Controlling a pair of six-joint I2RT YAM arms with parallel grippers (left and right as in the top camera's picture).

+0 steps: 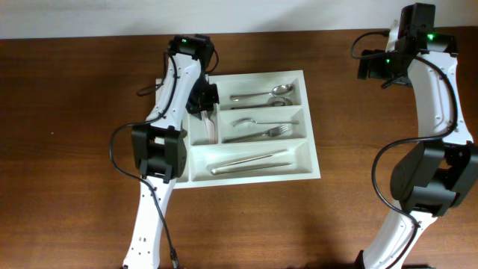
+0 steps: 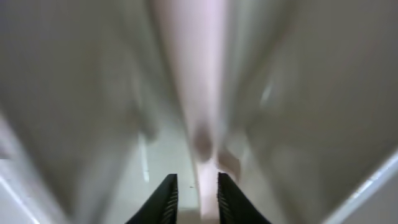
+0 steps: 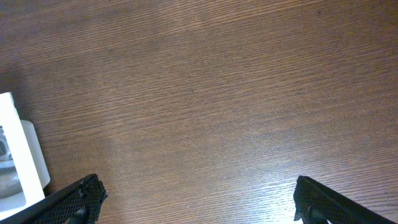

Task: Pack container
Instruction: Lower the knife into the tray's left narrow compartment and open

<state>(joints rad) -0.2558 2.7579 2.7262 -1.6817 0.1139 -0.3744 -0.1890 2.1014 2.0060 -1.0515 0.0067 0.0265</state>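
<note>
While white five-compartment container (image 1: 311,146) holds cutlery (image 1: 269,133) | left gripper (image 2: 198,194): cannot tell | right gripper (image 3: 198,194) wide

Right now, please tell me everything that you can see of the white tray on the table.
The container is a white rectangular tray, plastic by its look, lying flat on the brown table. Its three long compartments hold spoons, a fork and a long metal utensil. At its left, a narrow compartment holds a pinkish utensil, and the left end effector reaches into it.
</note>
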